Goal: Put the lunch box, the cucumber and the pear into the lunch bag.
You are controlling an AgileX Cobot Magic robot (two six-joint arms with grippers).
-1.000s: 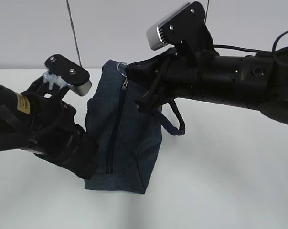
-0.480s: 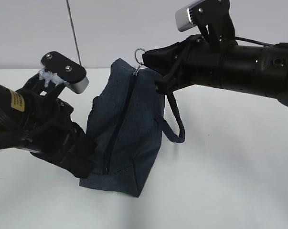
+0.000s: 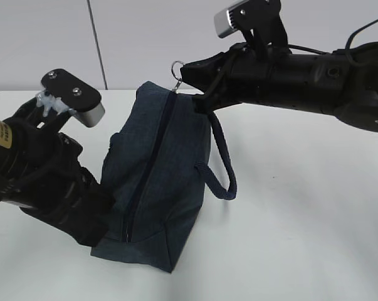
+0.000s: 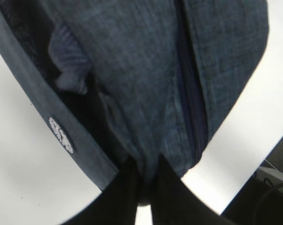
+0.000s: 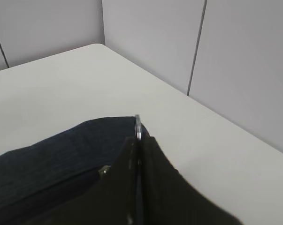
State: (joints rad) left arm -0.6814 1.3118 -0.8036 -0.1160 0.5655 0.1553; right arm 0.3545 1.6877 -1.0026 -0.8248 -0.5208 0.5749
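Note:
The navy lunch bag [image 3: 157, 182] stands tilted on the white table, its zipper [image 3: 148, 166] running along the upper face. My left gripper [image 3: 99, 227] is shut on the fabric of the bag's lower end; the left wrist view shows it [image 4: 146, 176] pinching a fold of the bag [image 4: 132, 70] beside the zipper [image 4: 190, 108]. My right gripper [image 3: 187, 74] is shut on the silver ring pull [image 3: 178, 66] at the bag's top corner, with the ring [image 5: 138, 125] clamped edge-on between the black fingers [image 5: 118, 187]. The lunch box, cucumber and pear are out of view.
The bag's padded loop handle [image 3: 221, 169] hangs down its right side. A white label [image 4: 61, 135] sits on the bag's edge band. The white table [image 3: 301, 238] ends at a grey panelled wall [image 5: 235, 56] behind.
The right gripper moved the ring pull to the right, then eased slightly left. The left gripper drew the bag's lower end left and down, stretching the bag at a slant.

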